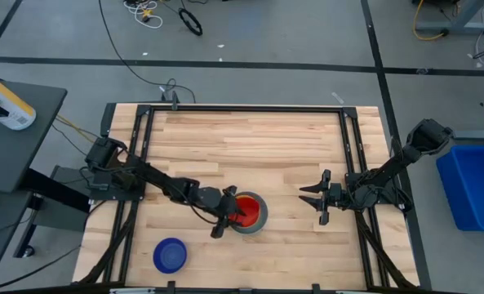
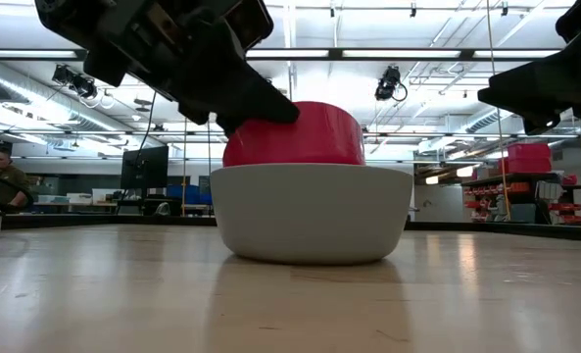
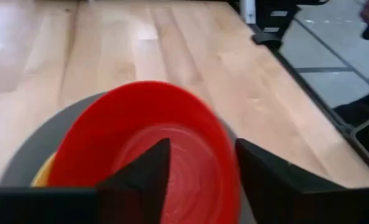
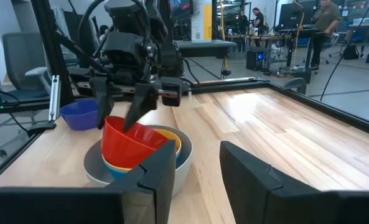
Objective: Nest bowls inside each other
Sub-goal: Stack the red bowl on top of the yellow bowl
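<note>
On the worktop, the grey bowl cradles the yellow bowl and a tilted red bowl; left claw spread astride its rim. A dark blue bowl lies apart. Light, stiff, slippery plastic: pinch the rim. Right claw waits, spread.

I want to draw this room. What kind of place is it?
Probably a robot lab or workshop. A wooden table has two robot arms fixed to it, cables lie on the floor, and behind it are desks with monitors and people working.

Red bowl over yellow bowl in pale grey bowl; dark blue bowl on light wood table
</note>
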You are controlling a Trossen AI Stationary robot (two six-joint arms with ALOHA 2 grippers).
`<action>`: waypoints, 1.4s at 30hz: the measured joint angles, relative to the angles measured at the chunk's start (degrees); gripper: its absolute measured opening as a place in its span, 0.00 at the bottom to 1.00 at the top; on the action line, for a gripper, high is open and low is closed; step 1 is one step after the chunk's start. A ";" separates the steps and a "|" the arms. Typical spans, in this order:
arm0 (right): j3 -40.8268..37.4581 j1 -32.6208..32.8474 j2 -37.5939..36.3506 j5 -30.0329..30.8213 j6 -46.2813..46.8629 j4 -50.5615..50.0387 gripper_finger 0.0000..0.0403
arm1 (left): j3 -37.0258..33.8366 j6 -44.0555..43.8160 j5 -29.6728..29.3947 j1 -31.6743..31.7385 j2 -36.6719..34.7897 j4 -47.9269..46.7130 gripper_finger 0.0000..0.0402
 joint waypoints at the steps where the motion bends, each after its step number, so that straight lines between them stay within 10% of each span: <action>1: 0.00 0.00 0.00 -0.02 0.00 0.00 0.33 | 0.00 -0.26 -0.30 0.00 0.00 -0.09 0.51; 26: 0.02 0.00 0.00 -0.02 0.02 -0.02 0.34 | -0.27 -1.14 -10.50 -0.17 1.30 -5.13 0.61; 42: 0.04 -0.02 0.11 0.39 3.26 -2.82 0.33 | -0.11 5.46 -10.71 -1.69 0.75 7.76 0.68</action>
